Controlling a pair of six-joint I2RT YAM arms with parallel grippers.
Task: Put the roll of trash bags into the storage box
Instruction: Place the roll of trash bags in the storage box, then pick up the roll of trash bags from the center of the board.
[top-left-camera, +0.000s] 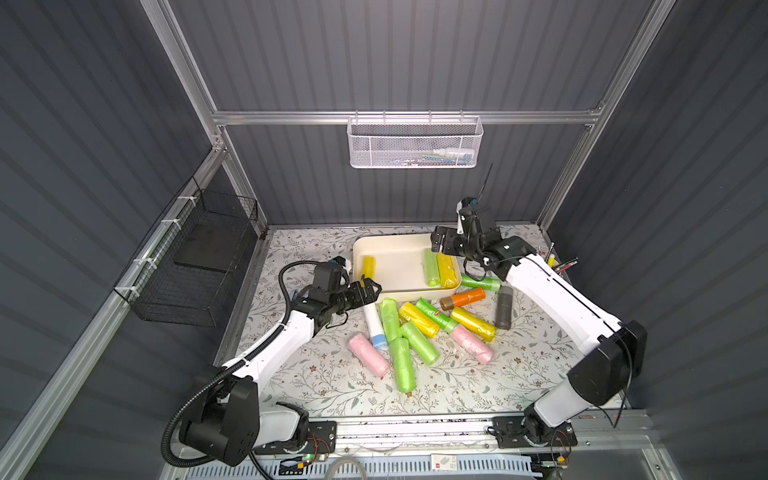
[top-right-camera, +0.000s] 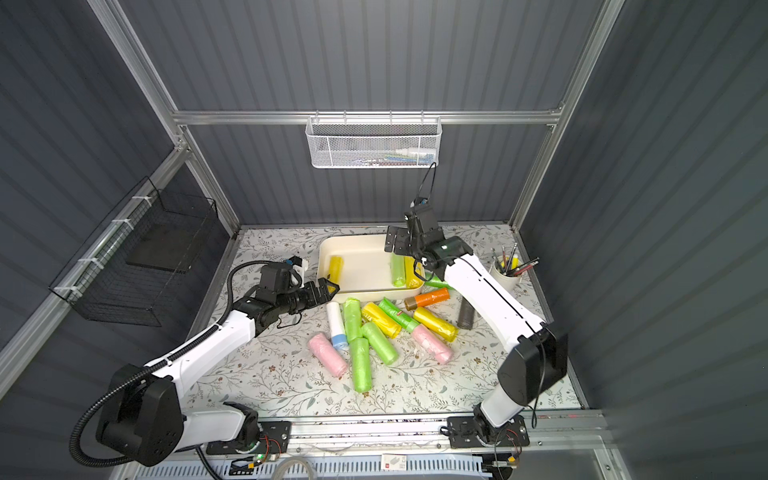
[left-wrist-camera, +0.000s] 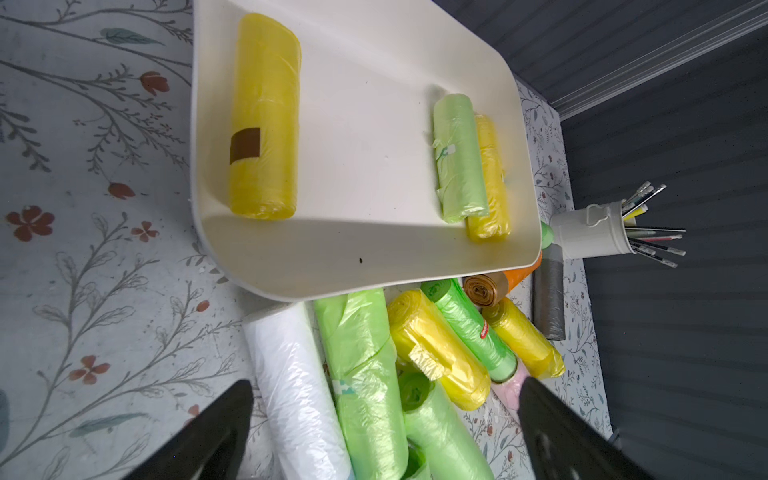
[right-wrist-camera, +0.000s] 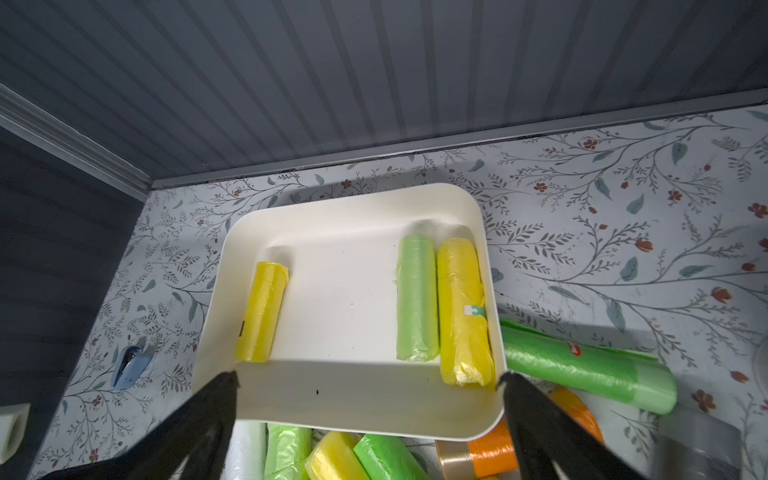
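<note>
The cream-white storage box (top-left-camera: 399, 266) (top-right-camera: 361, 268) (left-wrist-camera: 365, 145) (right-wrist-camera: 345, 291) sits at the back middle of the table. Three rolls of trash bags lie in it: a yellow roll (top-left-camera: 368, 268) (left-wrist-camera: 264, 116) at its left end, and a green roll (top-left-camera: 431, 268) (right-wrist-camera: 417, 299) beside another yellow roll (top-left-camera: 445, 270) at its right end. My right gripper (top-left-camera: 438, 245) (top-right-camera: 395, 243) (right-wrist-camera: 365, 376) hangs open and empty above the box's right part. My left gripper (top-left-camera: 372, 289) (top-right-camera: 330, 286) (left-wrist-camera: 385, 382) is open and empty at the box's front left corner, over a white roll (top-left-camera: 374, 326) (left-wrist-camera: 291, 382).
Several loose rolls, green (top-left-camera: 403, 361), yellow (top-left-camera: 473, 322), pink (top-left-camera: 368, 353), orange (top-left-camera: 467, 297) and grey (top-left-camera: 503, 307), lie piled in front of the box. A white cup of pens (top-right-camera: 505, 276) stands at the right. A white mesh basket (top-left-camera: 415, 143) and a black wire basket (top-left-camera: 195, 257) hang on the walls.
</note>
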